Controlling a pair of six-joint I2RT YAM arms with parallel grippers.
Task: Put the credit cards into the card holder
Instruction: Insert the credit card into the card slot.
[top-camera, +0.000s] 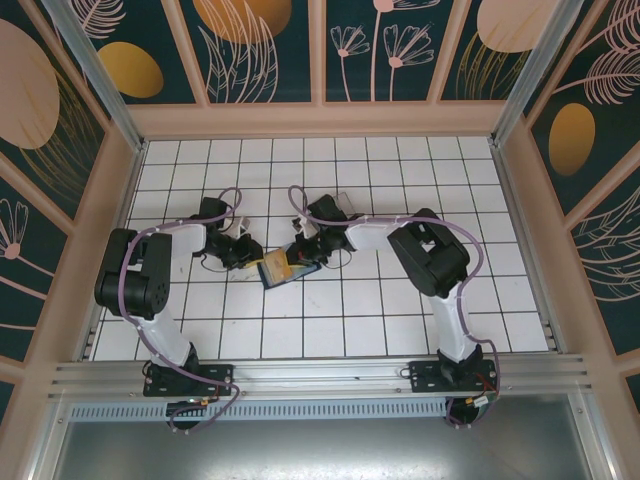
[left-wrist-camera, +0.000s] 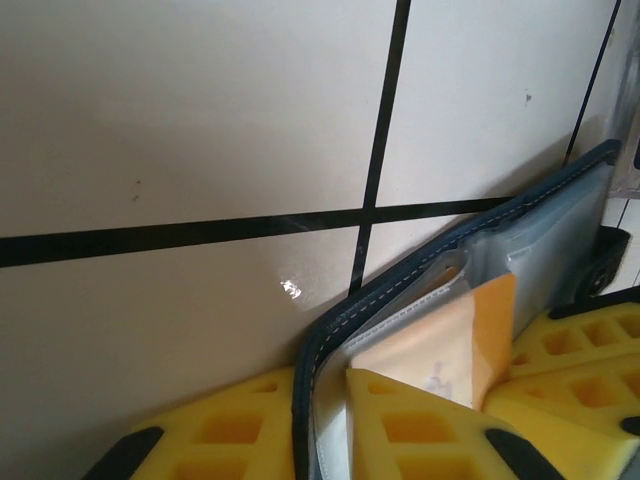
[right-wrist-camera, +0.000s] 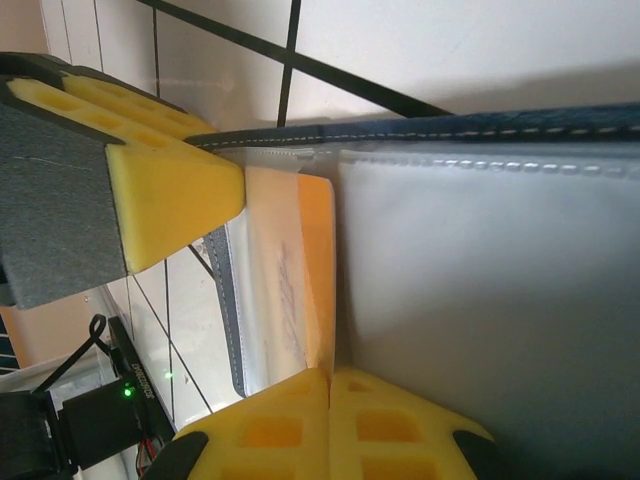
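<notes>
The dark navy card holder (top-camera: 283, 270) lies open on the white tiles between my two grippers. In the left wrist view its stitched navy edge (left-wrist-camera: 345, 320) runs down between my yellow fingers (left-wrist-camera: 420, 425), and my left gripper (left-wrist-camera: 320, 425) is part open around that cover edge. An orange-yellow credit card (right-wrist-camera: 318, 265) stands partly inside a clear pocket (right-wrist-camera: 480, 300). My right gripper (right-wrist-camera: 330, 400) is shut, and the card's lower edge runs into the seam between its fingertips. In the top view my left gripper (top-camera: 247, 256) and right gripper (top-camera: 303, 250) flank the holder. The other cards are hidden.
The white tiled floor (top-camera: 400, 300) is boxed in by patterned walls on three sides, with an aluminium rail (top-camera: 320, 372) at the near edge. My left gripper's finger (right-wrist-camera: 170, 180) shows in the right wrist view, close to the holder's edge. Purple cables loop along both arms.
</notes>
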